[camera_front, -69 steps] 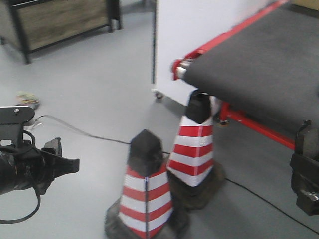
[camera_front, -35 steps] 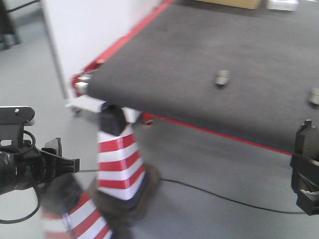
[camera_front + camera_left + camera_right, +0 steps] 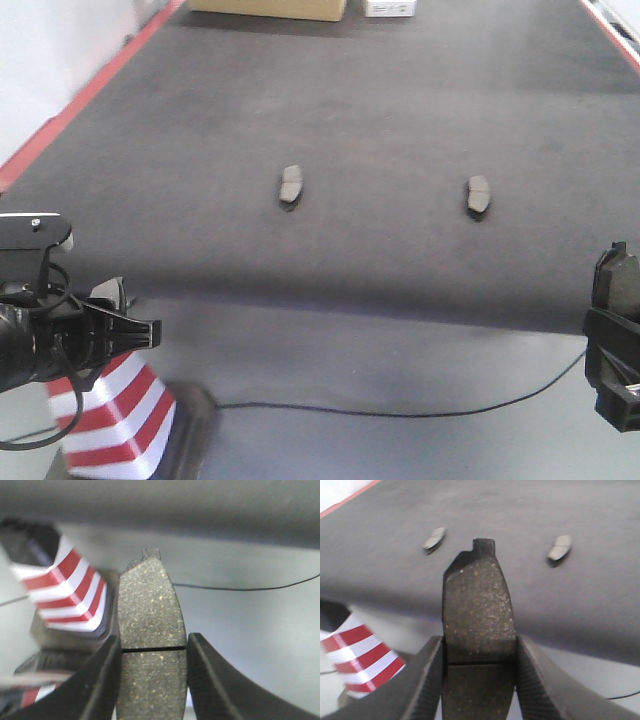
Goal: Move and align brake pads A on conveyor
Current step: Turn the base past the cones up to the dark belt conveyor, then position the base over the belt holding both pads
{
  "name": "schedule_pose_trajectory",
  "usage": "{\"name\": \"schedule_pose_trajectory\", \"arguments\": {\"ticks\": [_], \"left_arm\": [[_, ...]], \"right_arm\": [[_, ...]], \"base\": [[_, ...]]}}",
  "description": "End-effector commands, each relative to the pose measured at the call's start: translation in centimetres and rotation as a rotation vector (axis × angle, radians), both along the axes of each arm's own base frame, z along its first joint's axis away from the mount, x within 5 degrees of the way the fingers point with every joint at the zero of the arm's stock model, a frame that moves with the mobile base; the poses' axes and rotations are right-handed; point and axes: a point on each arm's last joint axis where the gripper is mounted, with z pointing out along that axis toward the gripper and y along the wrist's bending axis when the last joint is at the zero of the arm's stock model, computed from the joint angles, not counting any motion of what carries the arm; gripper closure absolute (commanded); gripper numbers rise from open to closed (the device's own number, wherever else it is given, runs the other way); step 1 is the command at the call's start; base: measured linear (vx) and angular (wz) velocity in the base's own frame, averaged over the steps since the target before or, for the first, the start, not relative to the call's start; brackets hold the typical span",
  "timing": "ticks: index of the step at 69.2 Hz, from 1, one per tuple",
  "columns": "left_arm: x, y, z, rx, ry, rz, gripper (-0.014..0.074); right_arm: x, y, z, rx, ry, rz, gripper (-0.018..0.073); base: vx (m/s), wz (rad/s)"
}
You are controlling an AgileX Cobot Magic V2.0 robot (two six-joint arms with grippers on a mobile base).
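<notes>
Compared with the views a second and half a second earlier, the front view has swung from floor and two striped cones to face the conveyor (image 3: 400, 90) squarely; judged from this, the base is still short of the belt and must drive closer before placing can begin. Two brake pads A lie well apart on the belt, the left pad (image 3: 290, 184) and the right pad (image 3: 479, 193). The left hand (image 3: 152, 672) is clamped on a third pad (image 3: 150, 625); the right hand (image 3: 479, 675) grips a fourth pad (image 3: 477, 615). Both held pads hang short of the belt edge. One cone (image 3: 105, 415) is cut off at the frame corner; each pad's lower end is hidden between the hand's jaws
</notes>
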Motion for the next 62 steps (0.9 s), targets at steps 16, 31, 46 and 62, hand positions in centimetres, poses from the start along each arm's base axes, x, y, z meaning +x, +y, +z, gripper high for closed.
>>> {"name": "schedule_pose_trajectory", "arguments": {"ticks": [16, 31, 46, 62], "left_arm": [[0.22, -0.15, 1.49, -0.025, -0.079, -0.028, 0.043], [0.22, -0.15, 1.49, -0.025, -0.079, -0.028, 0.043], [0.22, -0.15, 1.49, -0.025, -0.079, -0.028, 0.043], [0.22, -0.15, 1.49, -0.025, -0.079, -0.028, 0.043]], "right_arm": [[0.22, 0.12, 1.81, 0.012, -0.121, 0.016, 0.0536], [0.22, 0.12, 1.81, 0.012, -0.121, 0.016, 0.0536], [0.22, 0.12, 1.81, 0.012, -0.121, 0.016, 0.0536], [0.22, 0.12, 1.81, 0.012, -0.121, 0.016, 0.0536]], "base": [[0.29, -0.24], [0.34, -0.16], [0.32, -0.09], [0.29, -0.09]]}}
